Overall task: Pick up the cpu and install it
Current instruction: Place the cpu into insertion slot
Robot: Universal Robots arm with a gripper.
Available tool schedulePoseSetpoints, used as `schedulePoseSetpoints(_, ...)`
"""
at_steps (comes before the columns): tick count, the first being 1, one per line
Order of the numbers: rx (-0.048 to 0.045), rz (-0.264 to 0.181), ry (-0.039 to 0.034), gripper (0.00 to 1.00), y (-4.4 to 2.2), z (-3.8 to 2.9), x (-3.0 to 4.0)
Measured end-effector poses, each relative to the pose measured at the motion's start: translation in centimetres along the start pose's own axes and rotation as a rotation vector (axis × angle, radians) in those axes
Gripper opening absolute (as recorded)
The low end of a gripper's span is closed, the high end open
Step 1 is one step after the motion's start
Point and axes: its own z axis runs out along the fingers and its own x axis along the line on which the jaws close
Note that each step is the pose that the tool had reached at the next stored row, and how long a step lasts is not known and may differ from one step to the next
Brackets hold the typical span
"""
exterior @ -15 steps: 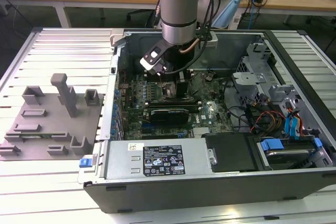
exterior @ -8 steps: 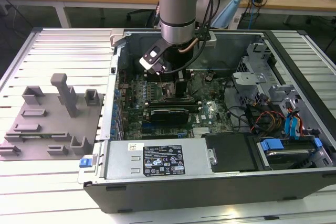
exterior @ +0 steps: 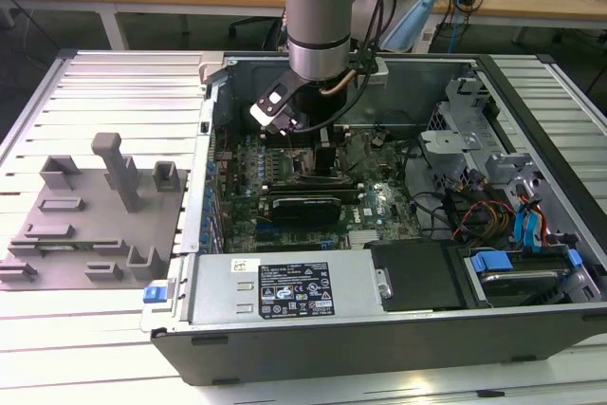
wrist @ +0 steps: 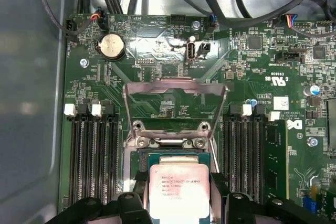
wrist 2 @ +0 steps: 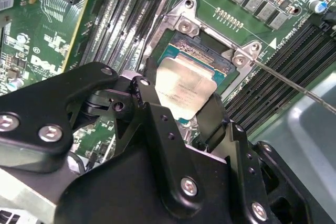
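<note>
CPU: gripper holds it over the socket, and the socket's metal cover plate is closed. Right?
No: the cover plate is flipped open, as the first wrist view shows. The gripper does hold the cpu over the socket.

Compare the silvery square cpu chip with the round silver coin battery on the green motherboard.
The cpu is square; the coin battery is round. The cpu sits between the fingers of the gripper, over the socket; the coin battery is seated on the motherboard. Both have pale metal tops.
</note>
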Motion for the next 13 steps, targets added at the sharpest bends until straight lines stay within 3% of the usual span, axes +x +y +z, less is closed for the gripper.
schedulePoseSetpoints(13, 0.0002, 0.005, -0.0005, 0.55, -0.36, 1.0, 0.32)
